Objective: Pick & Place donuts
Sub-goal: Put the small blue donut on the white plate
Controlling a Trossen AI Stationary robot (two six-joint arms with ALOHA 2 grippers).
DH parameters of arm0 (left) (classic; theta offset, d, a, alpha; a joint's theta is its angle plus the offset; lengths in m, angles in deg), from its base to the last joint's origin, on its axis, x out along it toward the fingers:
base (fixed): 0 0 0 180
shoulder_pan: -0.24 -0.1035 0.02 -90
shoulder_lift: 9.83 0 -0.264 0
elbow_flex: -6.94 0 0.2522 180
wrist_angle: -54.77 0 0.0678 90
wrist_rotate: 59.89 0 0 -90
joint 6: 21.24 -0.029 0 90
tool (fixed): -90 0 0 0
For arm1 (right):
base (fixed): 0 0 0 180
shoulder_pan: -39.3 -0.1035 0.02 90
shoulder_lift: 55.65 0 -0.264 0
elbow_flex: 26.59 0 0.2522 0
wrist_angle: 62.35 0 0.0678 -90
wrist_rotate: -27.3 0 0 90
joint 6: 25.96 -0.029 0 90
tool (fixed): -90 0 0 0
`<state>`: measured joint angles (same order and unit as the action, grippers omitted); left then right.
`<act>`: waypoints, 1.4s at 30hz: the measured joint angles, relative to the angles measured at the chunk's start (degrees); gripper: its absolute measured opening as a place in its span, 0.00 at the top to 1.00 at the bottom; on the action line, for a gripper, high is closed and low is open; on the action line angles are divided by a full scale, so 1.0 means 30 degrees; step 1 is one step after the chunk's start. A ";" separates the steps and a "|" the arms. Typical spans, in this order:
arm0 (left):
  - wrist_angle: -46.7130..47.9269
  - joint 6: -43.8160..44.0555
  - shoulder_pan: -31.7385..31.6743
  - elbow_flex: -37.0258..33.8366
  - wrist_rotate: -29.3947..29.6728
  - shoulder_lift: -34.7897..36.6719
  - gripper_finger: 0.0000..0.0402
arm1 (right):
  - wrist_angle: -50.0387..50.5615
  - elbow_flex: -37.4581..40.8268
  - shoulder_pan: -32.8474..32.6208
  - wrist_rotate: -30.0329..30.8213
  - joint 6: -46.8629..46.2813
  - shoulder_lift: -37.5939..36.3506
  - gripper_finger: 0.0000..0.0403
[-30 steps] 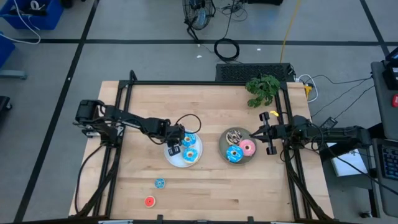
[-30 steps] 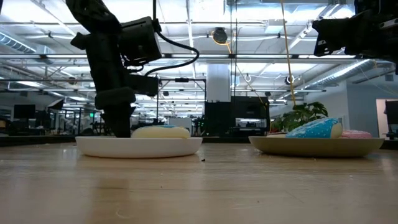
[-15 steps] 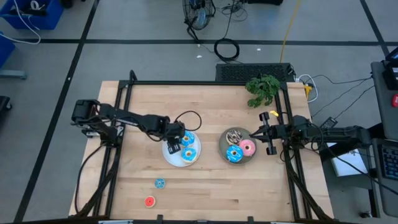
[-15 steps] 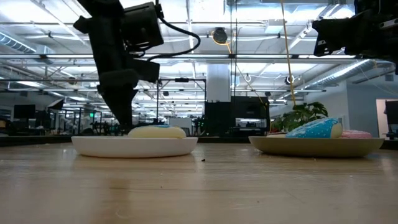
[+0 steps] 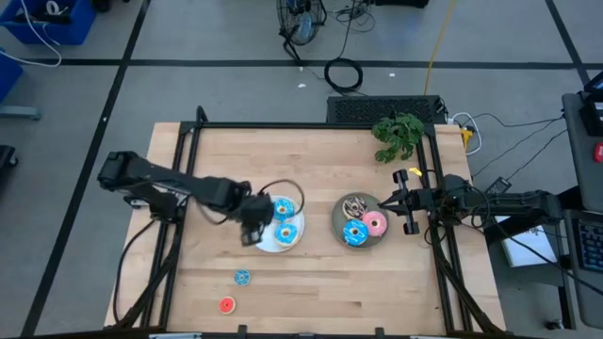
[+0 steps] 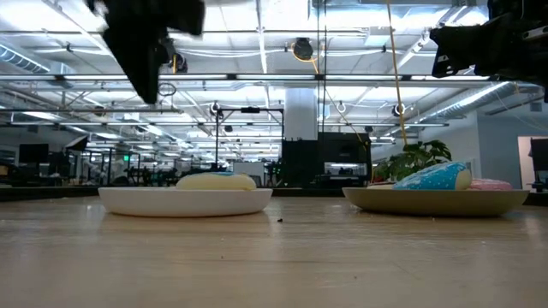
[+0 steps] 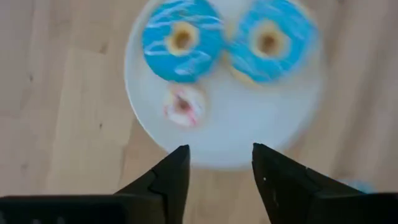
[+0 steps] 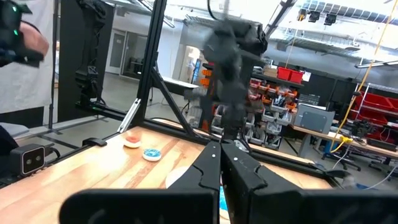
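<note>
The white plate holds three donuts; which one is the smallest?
The tiny white donut with red streaks; the other two donuts on the white plate are bigger and blue-iced.

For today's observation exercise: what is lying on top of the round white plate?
On the white plate lie two blue-iced donuts and one tiny white-and-red donut. The open left gripper is above its rim, hiding the tiny donut from the high view.

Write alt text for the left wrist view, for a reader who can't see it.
Looking down past the left gripper, whose two dark fingers stand open and empty, onto a round white plate on the wooden table. The plate holds two blue-iced donuts side by side and a tinier white donut with red marks.
</note>
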<state>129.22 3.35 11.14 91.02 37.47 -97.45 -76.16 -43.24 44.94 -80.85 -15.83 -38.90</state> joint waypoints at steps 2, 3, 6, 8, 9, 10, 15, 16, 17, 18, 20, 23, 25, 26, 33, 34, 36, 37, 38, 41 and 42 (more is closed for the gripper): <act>0.0635 0.0034 0.1269 0.0546 0.0398 0.0608 0.60 | 0.0000 0.0000 0.0000 0.0000 -0.0004 0.0000 1.00; 0.0758 0.0188 0.1950 0.0696 0.0646 0.0945 0.62 | 0.0006 0.0000 -0.0003 0.0000 -0.0058 -0.0004 1.00; 0.0701 0.0879 0.4101 0.0903 0.1519 0.2197 0.71 | 0.0159 0.0000 0.0003 -0.0023 -0.0102 0.0000 1.00; 0.0699 0.1784 0.5580 0.0817 0.1984 0.3261 0.78 | 0.0132 0.0000 -0.0003 -0.0029 -0.0109 0.0034 1.00; 0.0706 0.2347 0.6223 0.0755 0.2296 0.3776 0.82 | 0.0144 0.0000 -0.0003 -0.0029 -0.0117 0.0049 1.00; 0.0756 0.3013 0.6811 0.0629 0.2601 0.4290 0.87 | 0.0148 0.0001 -0.0001 -0.0036 -0.0094 0.0058 1.00; 0.2001 0.5657 0.8205 -0.0345 0.4104 0.6251 0.98 | 0.0144 0.0000 0.0003 -0.0044 -0.0015 0.0076 1.00; 0.2286 0.6107 0.8338 -0.0656 0.4352 0.6518 0.98 | 0.0123 0.0000 -0.0004 -0.0044 -0.0007 0.0111 1.00; 0.2367 0.6397 0.8430 -0.1026 0.4514 0.6763 0.99 | 0.0126 0.0000 0.0003 -0.0044 -0.0007 0.0144 1.00; 0.2253 0.6559 0.8422 -0.1374 0.4572 0.6960 0.99 | 0.0151 0.0000 -0.0005 -0.0038 -0.0007 0.0168 1.00; 0.1894 0.6763 0.8412 -0.2116 0.4557 0.7161 0.99 | 0.0120 0.0002 0.0003 -0.0029 -0.0007 0.0197 1.00; 0.0687 0.6996 0.8412 -0.3256 0.4000 0.7192 0.99 | 0.0146 0.0000 0.0003 -0.0029 -0.0005 0.0219 1.00; -0.1071 0.7020 0.8412 -0.4131 0.3617 0.7012 0.99 | 0.0146 0.0000 -0.0005 -0.0029 0.0000 0.0211 1.00; -0.1996 0.7023 0.8416 -0.4571 0.3436 0.6840 0.99 | 0.0186 0.0000 -0.0002 -0.0029 0.0010 0.0218 1.00; -0.4985 0.9553 0.7933 -0.6372 0.1943 0.4704 0.83 | 0.0291 0.0000 -0.0001 -0.0022 0.0226 0.0233 1.00; -0.5259 0.9832 0.7879 -0.6495 0.1763 0.4346 0.80 | 0.0284 0.0000 0.0002 -0.0022 0.0226 0.0233 1.00; -0.6114 1.0068 0.7907 -0.6758 0.1178 0.3680 0.72 | 0.0284 0.0000 -0.0005 -0.0022 0.0276 0.0233 1.00; -0.6559 1.0079 0.7974 -0.6786 0.0826 0.3251 0.69 | 0.0284 0.0002 -0.0005 -0.0022 0.0334 0.0233 1.00; -0.7131 1.0085 0.8056 -0.6786 0.0558 0.2804 0.65 | 0.0284 0.0000 -0.0001 -0.0022 0.0354 0.0233 1.00; -0.8619 0.9957 0.8434 -0.6786 -0.0565 0.1367 0.57 | 0.0284 0.0000 -0.0002 -0.0015 0.0422 0.0233 1.00; -0.8967 0.9696 0.8555 -0.6786 -0.0908 0.0902 0.55 | 0.0284 0.0000 0.0000 -0.0015 0.0430 0.0233 1.00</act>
<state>102.32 32.44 36.80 70.66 34.74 -94.74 -75.31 -43.24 44.94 -80.89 -14.54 -38.20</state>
